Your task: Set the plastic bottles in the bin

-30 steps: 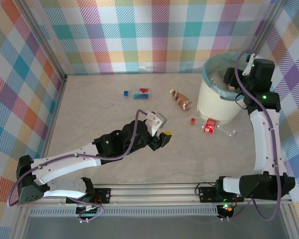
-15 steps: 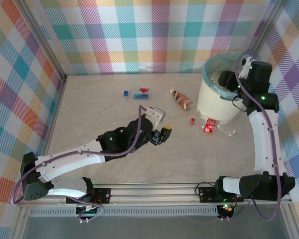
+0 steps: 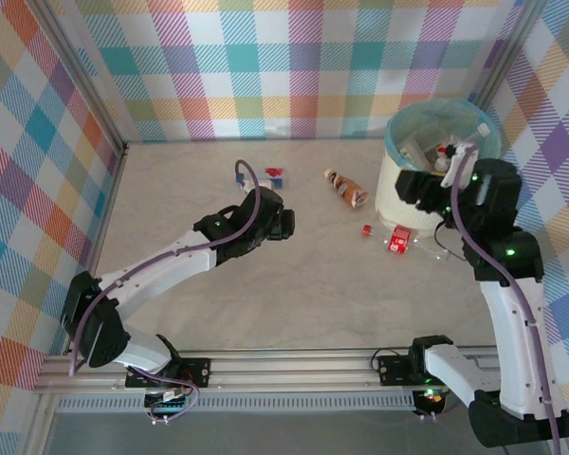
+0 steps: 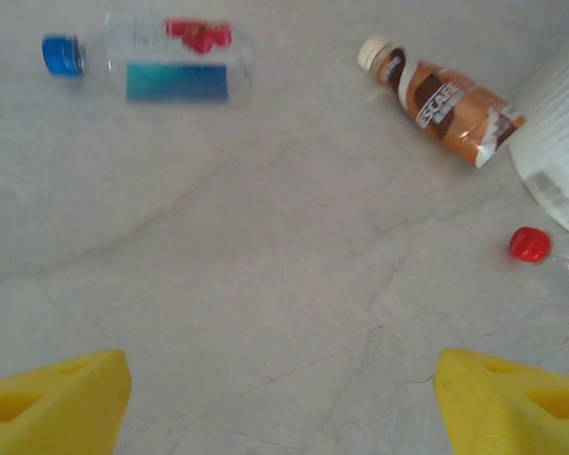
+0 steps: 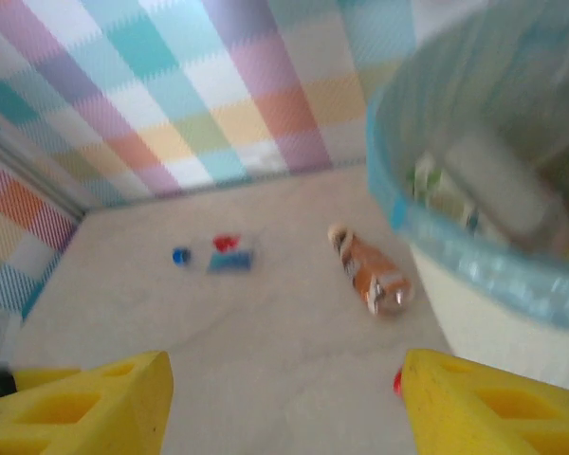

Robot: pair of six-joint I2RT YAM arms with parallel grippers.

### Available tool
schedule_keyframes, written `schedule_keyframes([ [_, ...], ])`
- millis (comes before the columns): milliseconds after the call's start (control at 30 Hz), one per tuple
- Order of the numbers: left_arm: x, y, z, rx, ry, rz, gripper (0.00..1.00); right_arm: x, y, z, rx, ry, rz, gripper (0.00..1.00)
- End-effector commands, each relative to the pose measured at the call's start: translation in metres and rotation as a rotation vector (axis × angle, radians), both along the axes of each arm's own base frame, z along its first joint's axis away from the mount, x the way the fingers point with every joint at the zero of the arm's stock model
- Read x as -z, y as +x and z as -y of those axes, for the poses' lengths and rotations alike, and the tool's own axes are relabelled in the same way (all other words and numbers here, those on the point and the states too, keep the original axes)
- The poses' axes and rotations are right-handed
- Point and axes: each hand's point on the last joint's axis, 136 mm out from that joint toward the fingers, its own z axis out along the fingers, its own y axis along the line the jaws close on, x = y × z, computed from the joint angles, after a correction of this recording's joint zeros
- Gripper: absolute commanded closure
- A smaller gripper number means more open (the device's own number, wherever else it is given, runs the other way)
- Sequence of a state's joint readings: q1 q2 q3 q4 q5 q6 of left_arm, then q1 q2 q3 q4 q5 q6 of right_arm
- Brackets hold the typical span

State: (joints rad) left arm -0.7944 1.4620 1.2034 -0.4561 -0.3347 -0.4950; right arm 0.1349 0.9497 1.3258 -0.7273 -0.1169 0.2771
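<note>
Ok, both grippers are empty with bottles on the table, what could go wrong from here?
The clear red-labelled plastic bottle lies right beside the base of the round cream bin with the teal bag; a grab there might shove the bin.
The brown plastic bottle lies between the open left gripper and open right gripper; both arms reaching for it could collide.
The clear blue-capped bottle lies on its side and may roll.

Left arm (image 3: 161, 270) reaches far forward, left gripper (image 4: 283, 408) spread wide, empty; right arm (image 3: 512, 313) rears upright, right gripper (image 5: 284, 408) likewise spread, empty.
</note>
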Motion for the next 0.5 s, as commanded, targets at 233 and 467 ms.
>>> schedule_keyframes([
  [233,0.042,0.039,0.002,-0.133,-0.274,-0.224,0.15,0.114,-0.035,-0.058,-0.172,0.011,-0.306,0.38],
  [467,0.058,0.102,0.004,-0.265,-0.344,-0.283,0.14,0.126,-0.045,-0.109,-0.296,-0.030,-0.333,0.36],
])
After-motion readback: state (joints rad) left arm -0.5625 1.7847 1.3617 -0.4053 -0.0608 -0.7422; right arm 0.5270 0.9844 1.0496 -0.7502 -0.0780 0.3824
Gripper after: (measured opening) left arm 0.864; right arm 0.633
